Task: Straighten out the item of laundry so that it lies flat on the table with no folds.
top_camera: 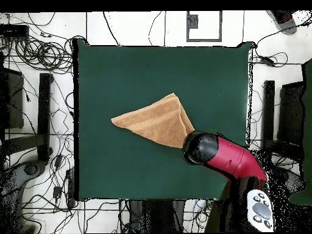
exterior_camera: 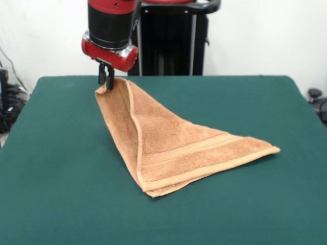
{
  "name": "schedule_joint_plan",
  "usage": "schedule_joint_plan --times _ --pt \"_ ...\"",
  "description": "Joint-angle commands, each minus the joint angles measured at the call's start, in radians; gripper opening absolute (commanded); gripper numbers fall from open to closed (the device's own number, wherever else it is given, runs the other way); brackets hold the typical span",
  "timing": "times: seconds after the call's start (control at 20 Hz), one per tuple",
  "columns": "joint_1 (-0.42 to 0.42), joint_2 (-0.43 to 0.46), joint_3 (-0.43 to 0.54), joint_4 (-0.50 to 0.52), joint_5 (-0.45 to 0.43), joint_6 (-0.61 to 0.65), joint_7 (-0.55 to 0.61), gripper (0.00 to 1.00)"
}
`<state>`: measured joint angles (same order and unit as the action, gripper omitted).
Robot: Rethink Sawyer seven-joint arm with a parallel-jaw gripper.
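I see the towel [exterior_camera: 173, 148] [top_camera: 155, 122] as a tan-orange terry cloth, folded over on itself into a roughly triangular shape. In the front view, one corner is lifted off the table [exterior_camera: 51, 194] [top_camera: 122, 67] at upper left of centre, and the cloth slopes down from it. The lower corner rests at bottom centre; a pointed corner lies at right of centre. A woven border band runs along the lower right edge, with two layers showing there. In the overhead view, the towel sits near the centre of the dark green table, its tip pointing left.
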<state>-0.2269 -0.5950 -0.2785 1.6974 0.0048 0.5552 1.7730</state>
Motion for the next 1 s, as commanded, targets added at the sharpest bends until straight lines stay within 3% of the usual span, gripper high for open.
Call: schedule_joint_plan --times 0.05,1.0 --pt "0.013 0.028 0.132 0.059 -0.050 -0.071 0.047 0.00" --pt "0.009 0.031 0.144 0.070 -0.048 -0.090 0.066 0.00"
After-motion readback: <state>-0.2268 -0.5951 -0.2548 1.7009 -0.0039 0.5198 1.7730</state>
